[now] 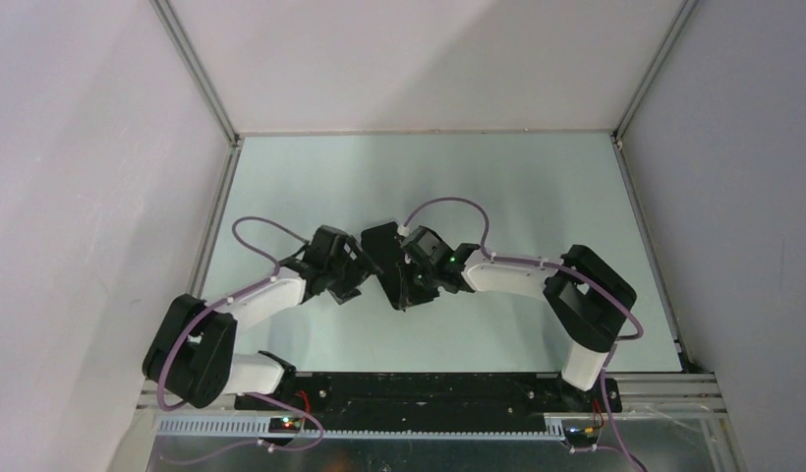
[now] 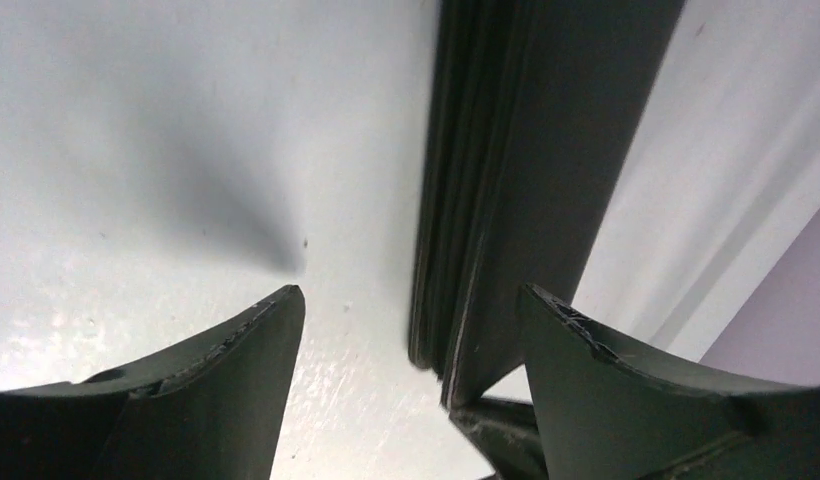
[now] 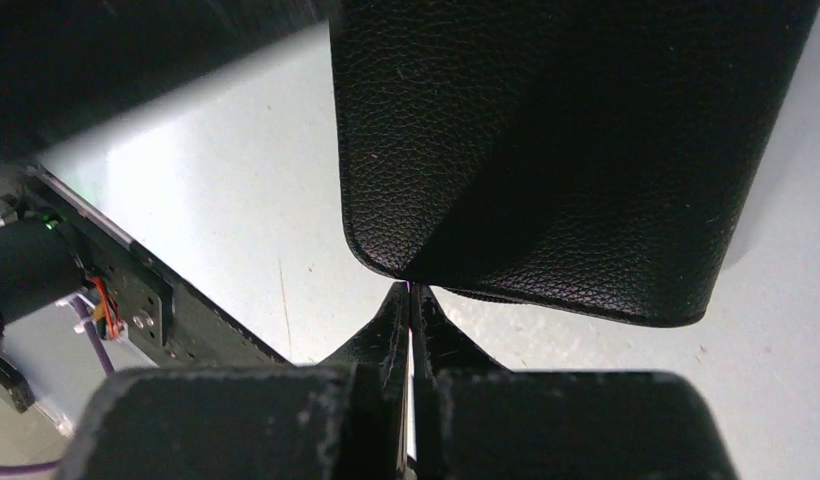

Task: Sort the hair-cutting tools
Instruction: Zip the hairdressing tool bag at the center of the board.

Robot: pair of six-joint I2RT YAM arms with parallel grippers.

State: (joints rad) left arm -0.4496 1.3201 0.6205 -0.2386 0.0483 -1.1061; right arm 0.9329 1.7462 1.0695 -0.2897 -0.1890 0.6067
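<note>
Sorting had barely begun, as far as I could judge: no scissors and no comb showed anywhere in my views, neither out on the counter (image 1: 497, 187) nor in either hand, so I could not tell where they lay. They may have been inside the black pouch (image 3: 546, 150), but nothing showed that. That pouch was the one thing I had hold of. My right hand (image 3: 411, 300) was closed tight, its fingertips pinched on the pouch's near rounded edge, holding it up on edge over the middle of the counter between my two arms. My left hand (image 2: 411, 292) stood wide open and gripped nothing, with the pouch's layered edge passing between its fingers, nearer the right finger and touching neither that I could see. From above, the pouch's long axis ran roughly from the far side toward my bases, leaning a little, its grained face turned to my right wrist. Which way the tools themselves pointed I could not say. Getting them out and laying each in its place all remained to be done.
</note>
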